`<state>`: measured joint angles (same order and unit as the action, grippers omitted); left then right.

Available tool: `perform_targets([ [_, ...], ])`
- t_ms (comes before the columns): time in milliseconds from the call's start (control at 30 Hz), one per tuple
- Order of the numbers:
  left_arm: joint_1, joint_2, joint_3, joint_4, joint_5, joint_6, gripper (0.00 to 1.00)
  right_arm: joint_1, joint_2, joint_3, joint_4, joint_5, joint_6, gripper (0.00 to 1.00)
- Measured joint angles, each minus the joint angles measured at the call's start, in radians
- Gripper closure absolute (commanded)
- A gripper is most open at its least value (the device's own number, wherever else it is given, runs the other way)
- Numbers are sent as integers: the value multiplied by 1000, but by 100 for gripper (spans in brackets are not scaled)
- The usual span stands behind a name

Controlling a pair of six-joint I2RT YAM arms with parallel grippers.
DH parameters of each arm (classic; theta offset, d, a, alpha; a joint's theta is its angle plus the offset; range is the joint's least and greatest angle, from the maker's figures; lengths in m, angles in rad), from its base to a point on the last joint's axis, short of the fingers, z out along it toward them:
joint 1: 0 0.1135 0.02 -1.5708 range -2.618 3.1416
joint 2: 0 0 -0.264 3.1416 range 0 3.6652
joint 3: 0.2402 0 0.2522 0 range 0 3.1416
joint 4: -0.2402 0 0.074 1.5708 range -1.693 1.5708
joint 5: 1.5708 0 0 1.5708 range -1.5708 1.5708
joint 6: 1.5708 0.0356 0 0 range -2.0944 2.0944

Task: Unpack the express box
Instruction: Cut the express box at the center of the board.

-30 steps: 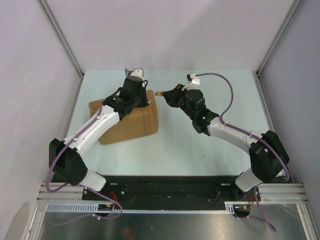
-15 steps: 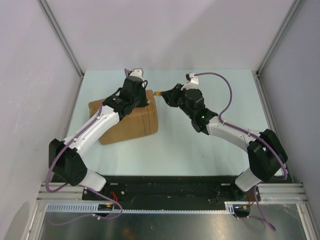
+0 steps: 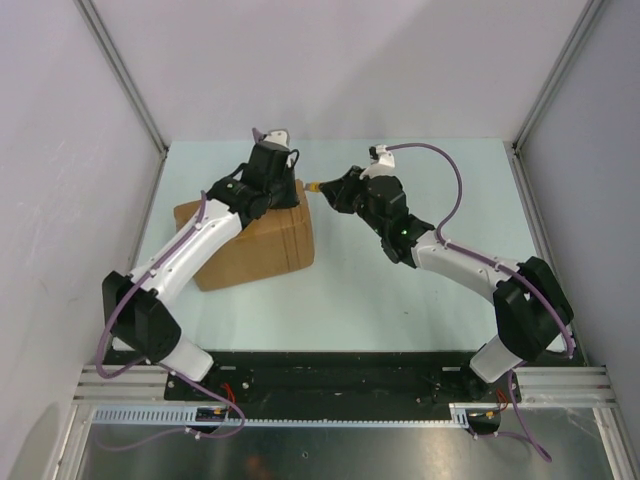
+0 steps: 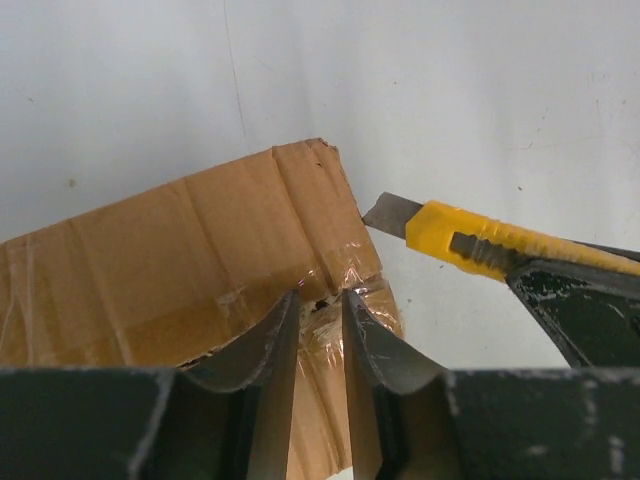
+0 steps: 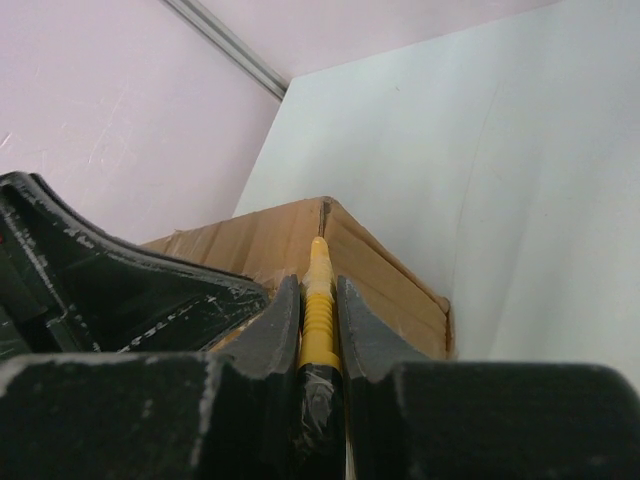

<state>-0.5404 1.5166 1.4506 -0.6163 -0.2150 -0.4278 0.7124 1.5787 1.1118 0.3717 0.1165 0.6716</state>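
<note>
Express box [image 3: 262,246]: brown cardboard carton, set on the pale table [image 3: 400,290] left of centre, in front of the left arm; long axis laid left to right across the table, the right end turned slightly toward the far wall; tape seams are seen on the top and at the far right corner, where the tape is wrinkled and torn. Much of the top is hidden in the overhead view by the left arm, which is stretched across it. Left gripper [image 4: 318,300]: held over the taped corner, fingers parted by a narrow gap, nothing seen clamped between them. Right gripper [image 5: 319,298]: fingers pressed onto the yellow handle of a utility knife [image 4: 478,240], which is pointed leftward at the box; the extended grey blade is brought to the far right corner, its tip at the seam there. The knife and the right wrist are placed just right of the box, the two grippers close together at that corner. Purple cables [image 3: 455,185] are looped along both arms
</note>
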Motion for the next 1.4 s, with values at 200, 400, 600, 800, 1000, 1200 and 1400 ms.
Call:
perform_targets([
  [200, -1, 68, 41, 2, -1, 0, 82, 0, 6, 3, 4, 2, -21, 100],
  [400, -2, 56, 2, 44, -31, -8, 83, 1, 13, 9, 2, -2, -29, 100],
  [600, -7, 24, -61, 95, -63, -40, 84, 2, 13, 11, -8, -16, -36, 100],
  [800, -4, 23, -74, 102, -69, -79, 87, 5, 8, 11, -18, -23, -36, 100],
  [1000, 2, 28, -82, 97, -49, -117, 90, 8, -13, 0, -45, -24, -32, 100],
  [1200, 13, 28, -101, 110, -9, -151, 93, 8, -46, -50, -26, -16, -18, 100],
  [1400, 39, 29, -116, 127, 43, -172, 93, 10, -64, -74, -17, -13, -18, 100],
])
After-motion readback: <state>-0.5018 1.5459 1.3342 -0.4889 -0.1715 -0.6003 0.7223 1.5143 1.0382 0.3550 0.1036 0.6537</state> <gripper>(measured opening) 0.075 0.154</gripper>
